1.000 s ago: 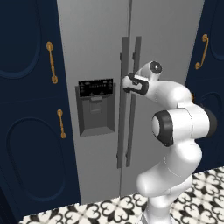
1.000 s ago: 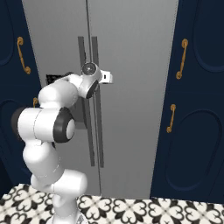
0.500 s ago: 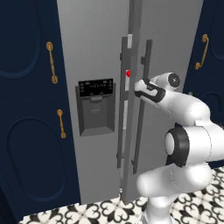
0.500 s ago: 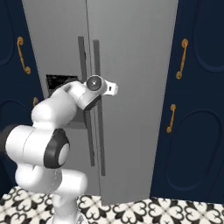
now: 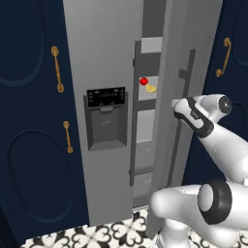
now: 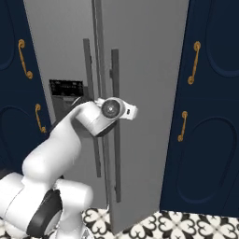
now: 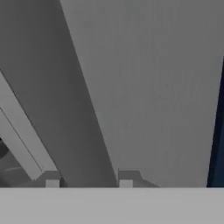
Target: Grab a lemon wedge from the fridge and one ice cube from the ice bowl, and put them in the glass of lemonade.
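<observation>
Since the earlier frame, the tall grey two-door fridge (image 5: 106,121) had swung its right door ajar. I saw the small bright yellow lemon wedge (image 5: 151,88) on a shelf inside, up and left of my gripper (image 7: 89,180) at the door's bar handle (image 5: 183,121). The jaws gripped the handle.

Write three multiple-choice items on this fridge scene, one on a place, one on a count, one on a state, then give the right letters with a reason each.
1. Where does the small bright yellow lemon wedge lie?
A. on the patterned floor
B. inside the tall grey fridge, seen through the door gap, beside a small red ball
C. in the dispenser recess

2. How many gold handles show on the navy cabinets in the right base view?
A. one
B. two
C. four

3. How does the fridge's right door stand?
A. partly swung open
B. fully shut
C. taken off

Answers:
1 B, the wedge sits on a shelf in the gap between the doors.
2 C, two on the left cabinets and two on the right.
3 A, the interior shelves show between the doors in the left base view.
</observation>
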